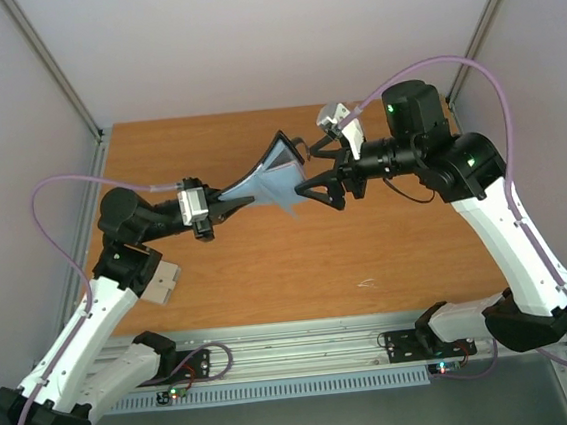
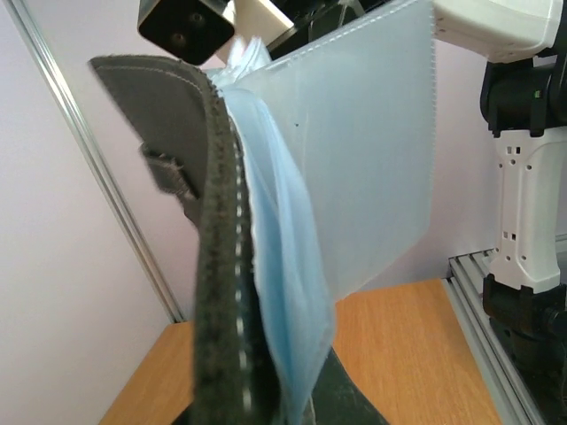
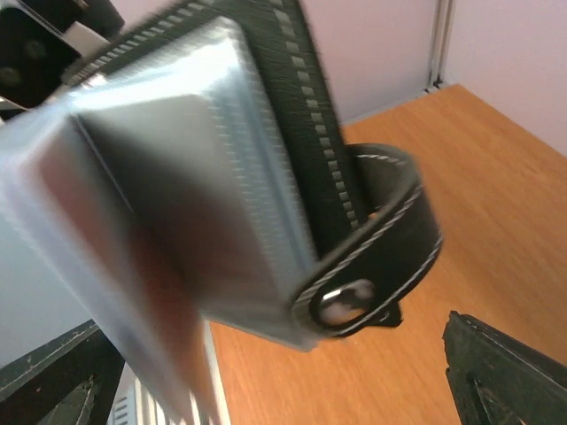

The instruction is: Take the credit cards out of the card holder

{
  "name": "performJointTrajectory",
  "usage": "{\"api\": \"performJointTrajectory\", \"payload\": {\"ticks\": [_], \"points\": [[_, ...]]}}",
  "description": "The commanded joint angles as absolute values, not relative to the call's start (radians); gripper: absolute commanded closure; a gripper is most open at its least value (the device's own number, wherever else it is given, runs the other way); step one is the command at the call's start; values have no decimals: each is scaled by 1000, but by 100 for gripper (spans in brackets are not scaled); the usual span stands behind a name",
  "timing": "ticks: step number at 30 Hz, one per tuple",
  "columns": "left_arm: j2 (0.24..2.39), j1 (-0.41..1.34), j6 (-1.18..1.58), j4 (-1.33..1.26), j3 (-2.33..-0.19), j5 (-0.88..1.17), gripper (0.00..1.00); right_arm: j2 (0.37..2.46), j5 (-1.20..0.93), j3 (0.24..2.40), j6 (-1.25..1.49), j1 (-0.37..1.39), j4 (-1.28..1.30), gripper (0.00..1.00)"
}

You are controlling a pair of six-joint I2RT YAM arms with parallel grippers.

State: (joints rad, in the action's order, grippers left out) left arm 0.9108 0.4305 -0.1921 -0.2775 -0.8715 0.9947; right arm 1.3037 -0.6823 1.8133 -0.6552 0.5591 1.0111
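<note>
The card holder [image 1: 275, 178] hangs open above the middle of the table, black outside and pale blue inside. My left gripper [image 1: 245, 195] is shut on its left end. In the left wrist view the holder [image 2: 221, 266] stands edge-on, its clear sleeves [image 2: 363, 150] fanned to the right. My right gripper [image 1: 308, 168] is open at the holder's right edge. In the right wrist view the holder [image 3: 221, 150] and its snap strap [image 3: 381, 257] fill the frame above my spread fingers [image 3: 505, 376]. A whitish camera housing sits behind the right gripper. Any cards in the sleeves are too blurred to tell.
The wooden table [image 1: 269, 274] is walled by pale panels on the left, right and back. A metal rail [image 1: 307, 356] with both arm bases runs along the near edge. The right arm's white link [image 2: 518, 204] stands at the right of the left wrist view.
</note>
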Motion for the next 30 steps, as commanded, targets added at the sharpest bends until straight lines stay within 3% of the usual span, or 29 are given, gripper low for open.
{"api": "performJointTrajectory", "payload": {"ticks": [1, 13, 22, 30], "points": [[882, 426, -173, -359, -896, 999, 100, 1294, -644, 1874, -675, 556, 1058, 1], [885, 426, -16, -410, -874, 918, 100, 1304, -855, 1861, -676, 568, 1092, 1], [885, 426, -12, -410, -871, 929, 100, 1318, -724, 1864, -623, 568, 1055, 1], [895, 429, 178, -228, -915, 773, 100, 1313, -632, 1748, -522, 666, 848, 2]]}}
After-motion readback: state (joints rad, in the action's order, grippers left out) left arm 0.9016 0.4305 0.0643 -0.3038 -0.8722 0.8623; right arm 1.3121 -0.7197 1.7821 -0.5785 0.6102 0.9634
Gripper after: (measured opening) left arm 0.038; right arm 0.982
